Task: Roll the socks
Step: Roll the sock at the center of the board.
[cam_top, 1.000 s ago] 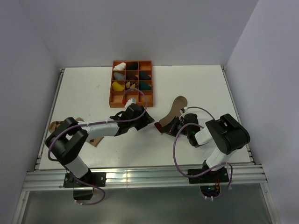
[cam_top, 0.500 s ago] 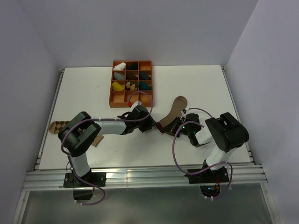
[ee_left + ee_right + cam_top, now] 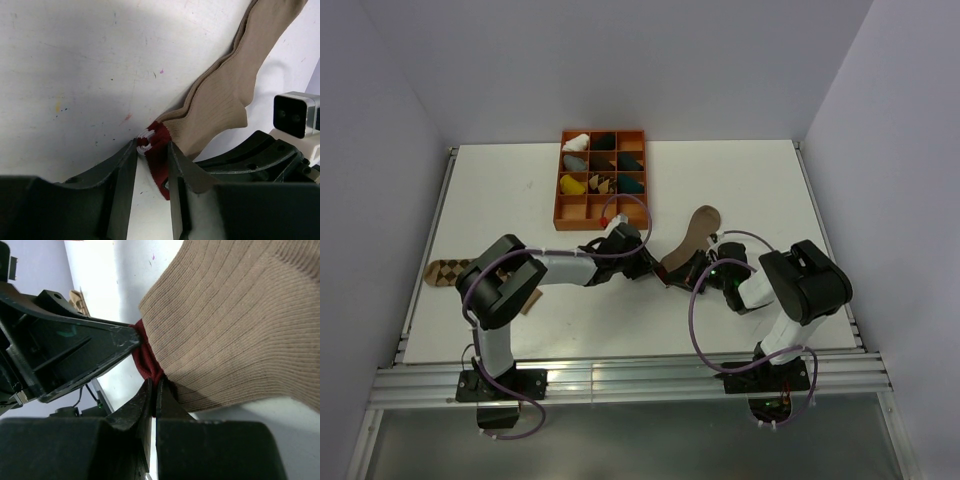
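Tan sock [image 3: 698, 228] lies flat on the table [image 3: 770, 180], mid-right, stretched diagonally with the toe pointing away from the arms and its cuff [image 3: 156, 145] nearest them. The cuff is dark red with white stripes, bunched up between the two grippers. Argyle sock [image 3: 445, 270] sits well apart at the far left table edge, partly hidden by the left arm, untouched.

Right gripper [image 3: 154, 385] has its fingers closed tight, pinching the cuff edge; the right wrist view shows red fabric squeezed in the seam between them. Left gripper [image 3: 152, 147] is down at the table with jaws parted and straddling the cuff. Fabric fills the gap, but a real pinch is not evident, so I read it as not yet clamped. Both grippers are just beside each other at the same end.

Handling judgement: light, soft ribbed knit, no stiffness, so it will fold and drag rather than slide as a unit. It is not fragile and not slippery on this surface. The doubled cuff is the thickest part and the best hold. Grab across its full width, or the roll likely starts crooked. Main risk is the grippers bumping, being so close.

Orange tray [image 3: 557, 195] with other sock bundles is at the back, not involved.
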`<state>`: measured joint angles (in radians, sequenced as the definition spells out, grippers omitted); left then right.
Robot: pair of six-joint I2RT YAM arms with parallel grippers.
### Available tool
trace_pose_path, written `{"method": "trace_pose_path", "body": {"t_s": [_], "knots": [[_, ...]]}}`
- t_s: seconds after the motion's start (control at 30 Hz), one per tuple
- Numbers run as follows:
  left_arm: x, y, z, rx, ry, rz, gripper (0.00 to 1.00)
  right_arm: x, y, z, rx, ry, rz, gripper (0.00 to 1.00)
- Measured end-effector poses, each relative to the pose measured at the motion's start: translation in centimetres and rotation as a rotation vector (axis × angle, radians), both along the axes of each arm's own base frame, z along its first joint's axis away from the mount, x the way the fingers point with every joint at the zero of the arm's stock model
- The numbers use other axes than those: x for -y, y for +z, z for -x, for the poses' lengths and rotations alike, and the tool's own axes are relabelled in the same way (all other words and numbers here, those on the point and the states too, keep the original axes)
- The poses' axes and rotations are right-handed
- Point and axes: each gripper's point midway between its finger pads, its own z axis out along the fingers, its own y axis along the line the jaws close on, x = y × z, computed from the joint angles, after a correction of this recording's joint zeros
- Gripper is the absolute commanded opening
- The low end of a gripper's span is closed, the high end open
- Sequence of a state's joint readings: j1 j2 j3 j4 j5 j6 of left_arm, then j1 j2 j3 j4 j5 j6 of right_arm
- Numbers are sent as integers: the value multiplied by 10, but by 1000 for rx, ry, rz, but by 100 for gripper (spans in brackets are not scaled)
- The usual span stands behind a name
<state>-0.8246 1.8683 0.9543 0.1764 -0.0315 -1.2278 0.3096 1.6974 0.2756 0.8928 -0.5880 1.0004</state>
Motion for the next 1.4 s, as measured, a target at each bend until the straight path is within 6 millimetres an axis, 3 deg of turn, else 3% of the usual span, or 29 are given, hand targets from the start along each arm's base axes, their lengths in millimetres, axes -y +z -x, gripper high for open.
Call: {"method": "trace_pose_path", "body": {"t_s": [0.2,0.3,0.37,0.5,0.6,0.8,1.0,1.17,1.4], "knots": [[2,-3,0,-11,2,-1,16,2,1,0,9,13,33,5],[2,-3,1,-15,-1,-8,4,5,2,-1,23,16,72,17],[3,-3,2,-18,-5,-16,2,7,4,-1,39,18,103,23],[0,-3,3,-22,-19,-65,0,11,14,-1,108,33,202,39],[-5,-3,1,-17,-30,-126,0,10,29,-3,208,47,295,44],[-23,-2,-1,0,-55,-273,0,-19,62,7,462,140,426,51],[-37,0,1,2,-99,-382,0,-29,53,17,579,213,567,52],[-42,0,4,-3,-127,-418,0,-34,37,24,631,278,682,51],[-44,0,5,-7,-147,-440,0,-46,31,29,713,334,749,49]]}}
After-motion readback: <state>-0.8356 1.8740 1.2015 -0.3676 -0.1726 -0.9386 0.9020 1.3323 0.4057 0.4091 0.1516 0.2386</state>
